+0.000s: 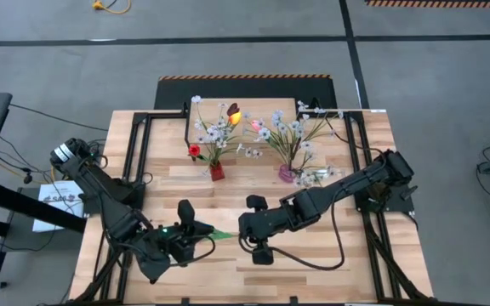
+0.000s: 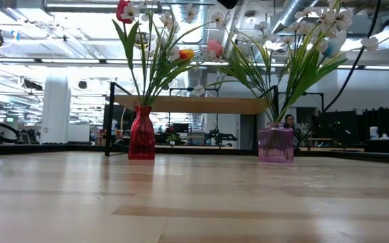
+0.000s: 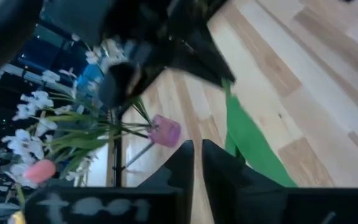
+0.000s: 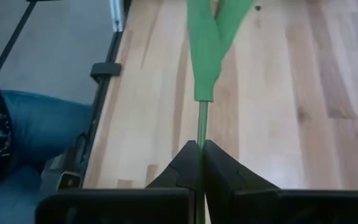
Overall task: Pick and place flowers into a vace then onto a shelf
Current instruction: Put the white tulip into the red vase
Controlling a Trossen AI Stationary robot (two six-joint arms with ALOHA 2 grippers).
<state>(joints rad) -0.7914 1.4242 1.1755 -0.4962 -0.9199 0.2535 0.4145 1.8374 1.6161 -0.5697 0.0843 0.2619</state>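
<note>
Near the front edge of the slatted pale-wood table (image 1: 339,255), both dark arms meet well above the boards. From the right wrist view, the right gripper (image 4: 199,163) has its two matte black, wedge-shaped fingers pressed together on a thin, smooth green stem (image 4: 201,121); beyond the fingertips the stem widens into flat, bright green, strap-like leaves that fork apart. No blossom of this flower shows in any view. From above, the right gripper (image 1: 247,229) sits just right of the table's middle, with a sliver of green leaf (image 1: 219,233) reaching from it toward the left gripper (image 1: 196,231), close beside it. In the left wrist view, the left gripper (image 3: 197,163) has its fingers almost touching, only a narrow slit between them, and the broad green leaf (image 3: 248,146) lies just beside them; whether they pinch any of it I cannot tell.

Farther back stand two ribbed vases: a slim, waisted red one (image 2: 141,133) and a squat, translucent pink-purple one (image 2: 275,144). Each holds a loose fan of long green stems with small white blossom sprays (image 2: 316,27) and tulip heads in red, orange and pink. Behind them runs the shelf (image 2: 188,104), a flat light-wood board on thin dark metal legs.
</note>
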